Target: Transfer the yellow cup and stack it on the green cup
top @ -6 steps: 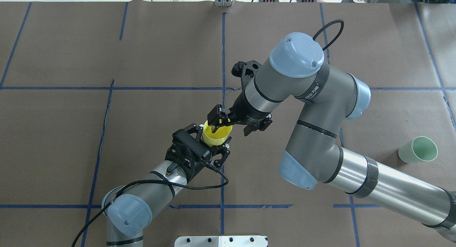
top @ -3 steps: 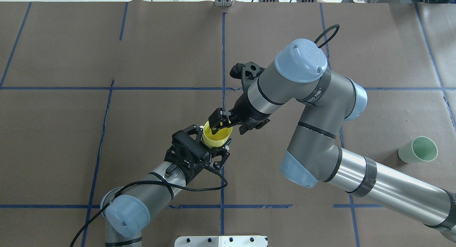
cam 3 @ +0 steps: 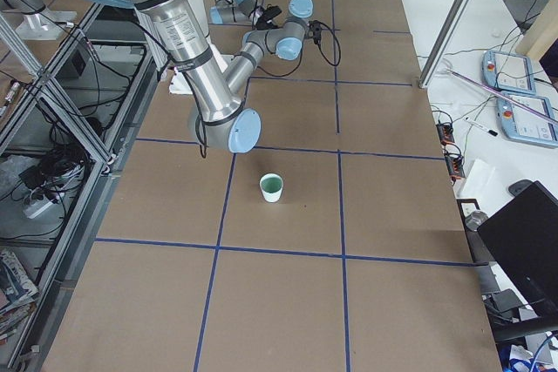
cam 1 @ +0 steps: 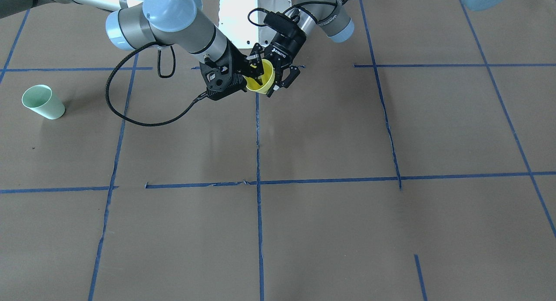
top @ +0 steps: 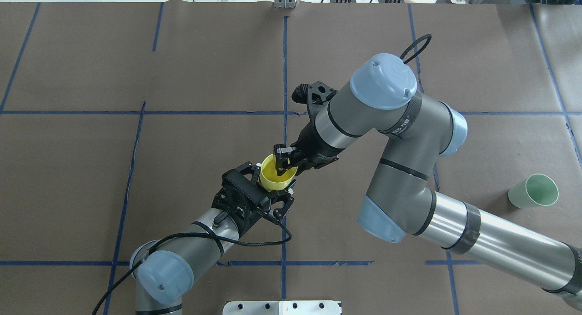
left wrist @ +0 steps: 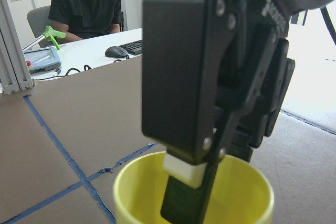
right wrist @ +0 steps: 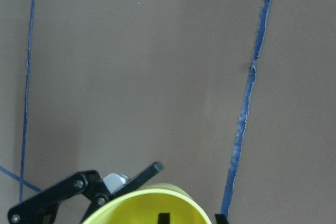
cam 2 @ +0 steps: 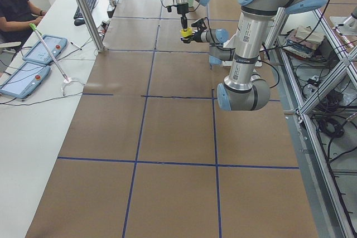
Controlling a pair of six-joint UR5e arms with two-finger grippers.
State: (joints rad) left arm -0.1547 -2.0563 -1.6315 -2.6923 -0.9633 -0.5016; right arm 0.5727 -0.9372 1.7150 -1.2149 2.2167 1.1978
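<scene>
The yellow cup [top: 274, 177] hangs in the air near the middle of the surface [top: 182, 69], mouth up and a little tilted, caught between the two arms. The left arm [top: 200, 233] reaches in from about 7 o'clock in the overhead view. The left jaws grasp the cup around its body, one finger on each side, which leaves the rim free. The right arm [top: 386, 106] comes in from about 2 o'clock. One finger of the right jaws dips inside the cup and the other sits outside the rim, and they are still closing on the wall. This looks to me like a hand-over in mid-air, the left arm keeping its grip while the right closes so the cup cannot drop between them.

The green cup [top: 533, 191] stands upright and alone well off at 3 o'clock, on the right arm's side, likely out of the left arm's reach. The stacking is not yet begun. I would expect the left jaws to let go first.
</scene>
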